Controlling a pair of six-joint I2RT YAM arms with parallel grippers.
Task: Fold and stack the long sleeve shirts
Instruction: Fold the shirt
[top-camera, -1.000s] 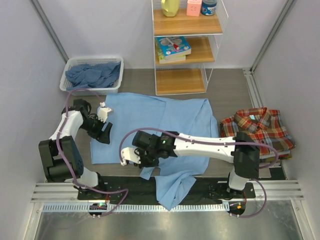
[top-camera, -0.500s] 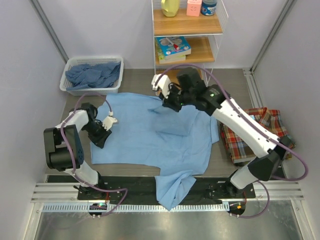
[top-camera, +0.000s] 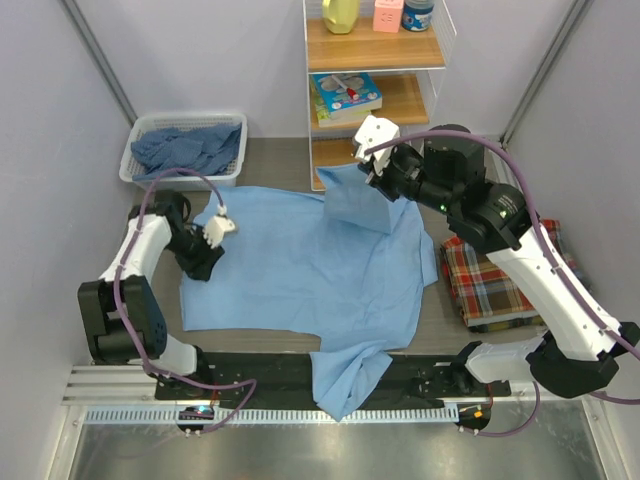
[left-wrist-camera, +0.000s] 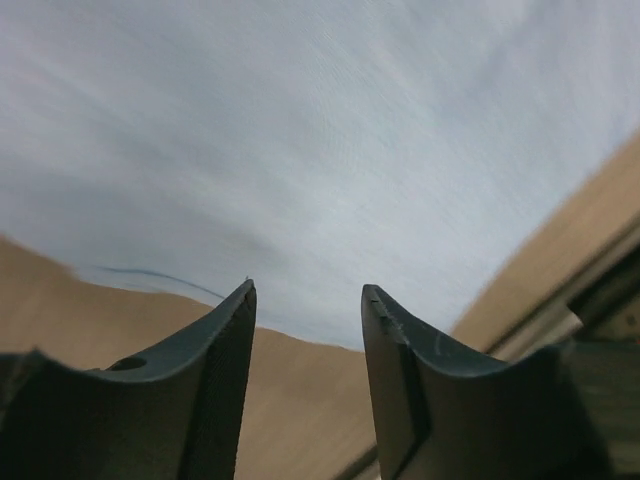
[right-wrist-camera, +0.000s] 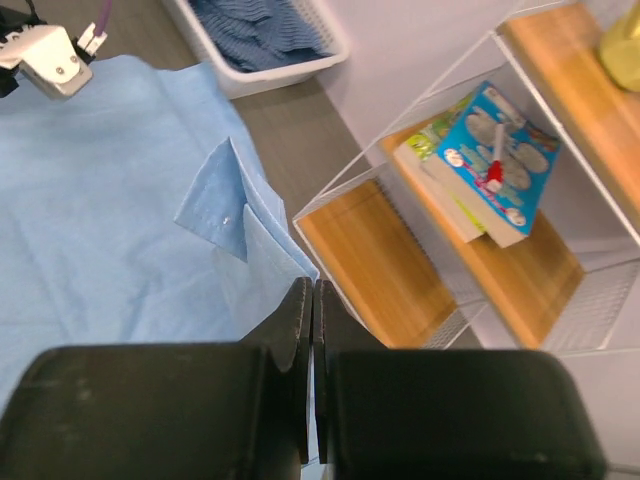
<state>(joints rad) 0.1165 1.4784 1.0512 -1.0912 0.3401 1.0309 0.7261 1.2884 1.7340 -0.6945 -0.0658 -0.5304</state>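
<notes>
A plain light blue long sleeve shirt lies spread across the table, one sleeve hanging over the near edge. My right gripper is shut on a fold of it, held raised in front of the shelf; in the right wrist view a thin strip of blue cloth runs between the closed jaws of the gripper. The left gripper sits at the shirt's left edge. Seen from the left wrist, the gripper is open with only bare table between its fingers and the cloth beyond. A folded plaid shirt lies at the right.
A white basket of darker blue shirts stands at the back left. A wire shelf unit with wooden boards, books and bottles stands at the back centre, close behind the raised cloth. Grey walls enclose both sides.
The right arm has swung from the near left of the shirt to the back right, carrying a fold of blue cloth up toward the shelf. The left gripper's jaws have narrowed and it shifted slightly.
</notes>
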